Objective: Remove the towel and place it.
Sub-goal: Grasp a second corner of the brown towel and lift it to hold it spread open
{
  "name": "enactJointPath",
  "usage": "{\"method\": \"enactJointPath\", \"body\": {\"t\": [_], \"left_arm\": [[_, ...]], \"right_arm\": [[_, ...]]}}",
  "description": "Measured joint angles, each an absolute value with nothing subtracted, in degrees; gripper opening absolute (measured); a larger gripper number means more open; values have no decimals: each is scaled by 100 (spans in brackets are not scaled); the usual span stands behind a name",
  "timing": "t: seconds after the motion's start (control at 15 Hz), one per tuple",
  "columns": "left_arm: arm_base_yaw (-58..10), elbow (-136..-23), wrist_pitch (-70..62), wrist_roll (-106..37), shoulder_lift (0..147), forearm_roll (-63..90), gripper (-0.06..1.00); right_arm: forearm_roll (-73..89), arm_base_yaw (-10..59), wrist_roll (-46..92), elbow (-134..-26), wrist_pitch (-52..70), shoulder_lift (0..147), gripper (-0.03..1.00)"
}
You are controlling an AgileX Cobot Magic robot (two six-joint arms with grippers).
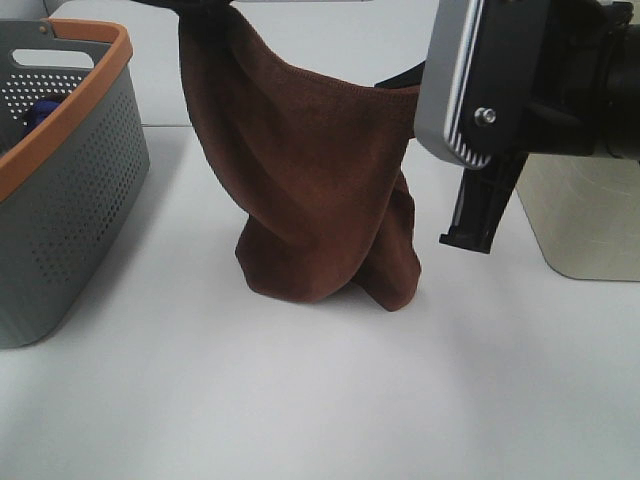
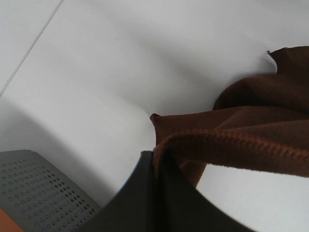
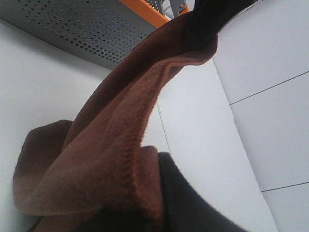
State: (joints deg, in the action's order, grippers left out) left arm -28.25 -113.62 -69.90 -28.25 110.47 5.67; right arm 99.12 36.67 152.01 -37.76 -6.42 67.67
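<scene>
The dark brown towel [image 1: 310, 190] hangs in the air, stretched between my two grippers, and its lower fold touches the white table. My left gripper [image 1: 205, 8] is shut on the towel's top left corner at the upper edge of the exterior view. In the left wrist view its black finger [image 2: 154, 193] pinches the stitched hem of the towel [image 2: 241, 145]. My right gripper [image 1: 398, 80] is shut on the other top corner, mostly hidden behind the right arm's wrist housing [image 1: 520, 80]. In the right wrist view its finger [image 3: 193, 203] clamps the towel [image 3: 106, 154].
A grey perforated basket [image 1: 70, 190] with an orange rim stands at the left, with something blue [image 1: 40, 110] inside. It also shows in the left wrist view [image 2: 38, 188] and the right wrist view [image 3: 87, 24]. A pale container [image 1: 590, 220] stands at the right.
</scene>
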Motion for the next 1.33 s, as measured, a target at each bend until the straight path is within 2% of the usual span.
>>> {"method": "enactJointPath", "body": {"t": [0.47,0.67,0.93,1.33], "left_arm": [[-2830,-11316,-7007,-3340,11047,596,0],[-2830,-11310,-6732,-3346,11047,556,0],[-2830,-11299,-5369,-2911,11058,0,0],[-2830,-11299,-3455,-1868,11396,-1203,0]], "right_arm": [[9912,3667,12817,-3764,0,6658,2],[9912,3667,13023,-3770,-579,6795,2],[9660,3633,14135,-4452,-1662,7701,2],[9139,2527,14479,-6096,-963,8801,2]]}}
